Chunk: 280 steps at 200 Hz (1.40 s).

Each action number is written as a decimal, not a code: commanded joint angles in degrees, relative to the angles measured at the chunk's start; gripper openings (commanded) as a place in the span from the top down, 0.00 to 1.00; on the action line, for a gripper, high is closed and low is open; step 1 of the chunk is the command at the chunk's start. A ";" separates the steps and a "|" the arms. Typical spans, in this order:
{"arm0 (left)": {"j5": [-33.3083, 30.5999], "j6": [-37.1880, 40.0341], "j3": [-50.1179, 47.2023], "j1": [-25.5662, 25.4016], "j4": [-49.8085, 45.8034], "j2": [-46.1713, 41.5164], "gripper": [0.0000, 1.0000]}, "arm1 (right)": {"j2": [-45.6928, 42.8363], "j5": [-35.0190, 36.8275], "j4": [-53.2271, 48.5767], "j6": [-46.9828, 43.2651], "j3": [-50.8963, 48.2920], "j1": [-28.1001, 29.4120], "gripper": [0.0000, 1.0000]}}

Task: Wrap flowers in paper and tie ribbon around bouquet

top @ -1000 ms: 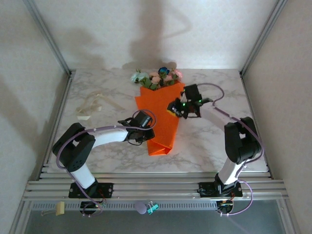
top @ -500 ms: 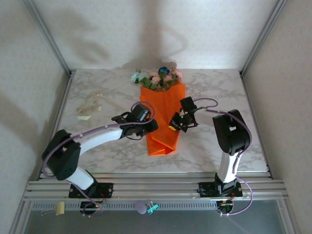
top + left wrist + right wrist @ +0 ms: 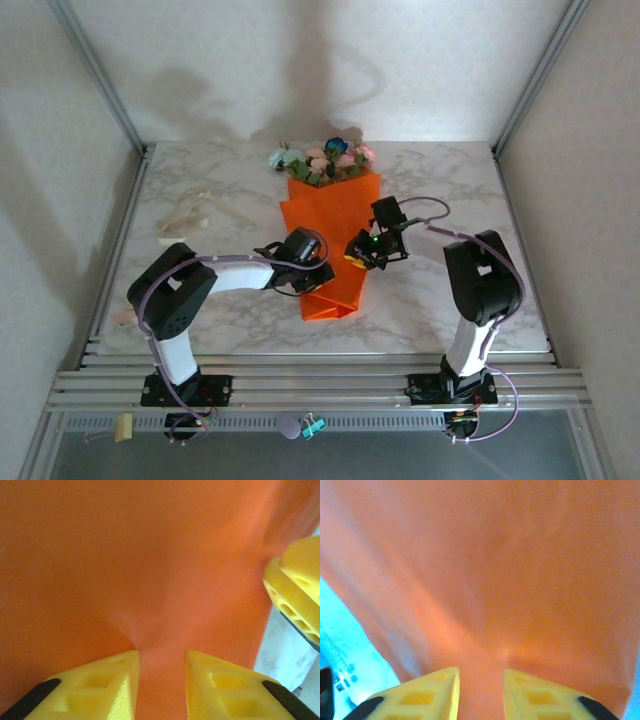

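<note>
The orange paper (image 3: pixel 335 215) lies folded lengthwise around the flowers (image 3: pixel 322 160), whose pink, whitish and blue blooms stick out at its far end. My left gripper (image 3: pixel 320 274) comes in from the left and rests on the paper's lower half. In the left wrist view its jaws (image 3: pixel 161 652) stand slightly apart, tips against puckered paper (image 3: pixel 150 555). My right gripper (image 3: pixel 354 254) sits at the paper's right edge, jaws (image 3: pixel 480 670) slightly parted over creased paper (image 3: pixel 510 560). One of its yellow fingers (image 3: pixel 295 595) shows in the left wrist view. The cream ribbon (image 3: pixel 188 217) lies loose at the far left.
Marble tabletop (image 3: pixel 430 290) with an aluminium frame post at each back corner (image 3: pixel 525 90). A folded paper flap (image 3: pixel 288 212) juts out to the left of the bundle. Bare table shows on the right and at the near left.
The left arm has drawn back and folded, and its gripper has shifted slightly right over the paper. The paper's left flap has sprung out again. The right gripper has come down.
</note>
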 commanded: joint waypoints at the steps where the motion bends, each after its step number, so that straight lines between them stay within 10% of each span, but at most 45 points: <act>1: 0.60 -0.69 -3.30 -0.36 0.34 -0.11 0.71 | -6.63 -1.81 -0.70 -2.72 -3.81 -0.10 0.70; 83: 0.38 0.93 -2.51 -0.37 -0.68 -0.10 0.72 | -0.83 -4.61 8.86 -1.82 -15.58 -3.32 0.89; 280: 0.11 4.10 -0.49 -0.54 -3.87 1.65 0.73 | 26.10 -0.94 0.18 0.65 31.10 -12.89 0.87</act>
